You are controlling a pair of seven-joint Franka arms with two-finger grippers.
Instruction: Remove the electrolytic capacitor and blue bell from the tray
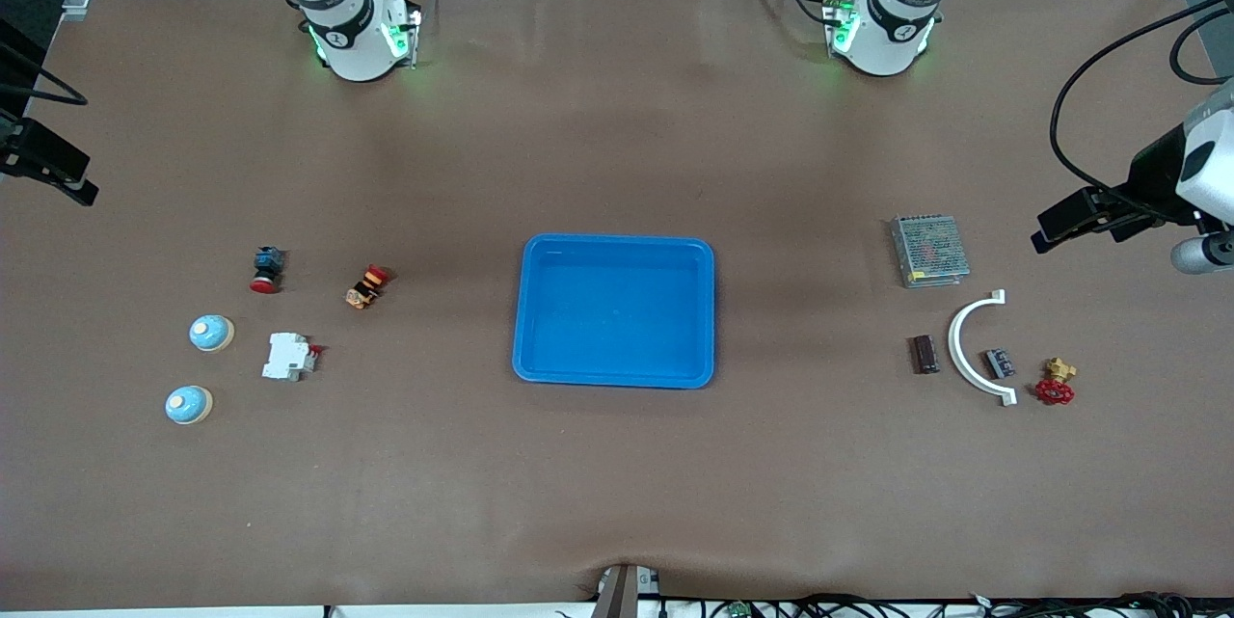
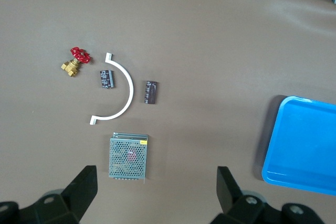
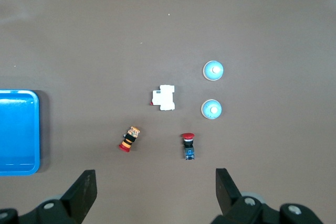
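- The surface (image 1: 617, 502) was covered with a matte brown sheet, with light creases, and I saw much open room near the front camera.
- In the middle lay a blue tray (image 1: 523, 309), smooth plastic, rectangular with rounded corners and a raised rim, with nothing in it.
- The capacitor (image 1: 925, 354), a short dark cylinder, lay on its side toward the left arm's end, just beside a white curved bracket (image 1: 967, 348) but apart from it.
- Inside the curve of the bracket lay a small dark block (image 1: 999, 363); a brass valve with red handwheel (image 1: 1056, 383) was near it; a perforated metal box (image 1: 929, 251) lay farther from the front camera.
- Two bells, round domes in light blue, stood toward the right arm's end: one bell (image 1: 211, 333) and a second bell (image 1: 188, 404) nearer to the front camera, well apart from each other.
- A white breaker (image 1: 289, 357), a red-capped push button (image 1: 267, 269) and an orange striped button (image 1: 366, 286) lay near them.
- The left gripper (image 2: 155, 187) hung over the metal box, its fingers spread wide and holding nothing.
- The right gripper (image 3: 155, 187) hung over the buttons, also spread wide and bare.
- In the front view both arms were cut off at the top edge, so I could see the bases and the grippers.
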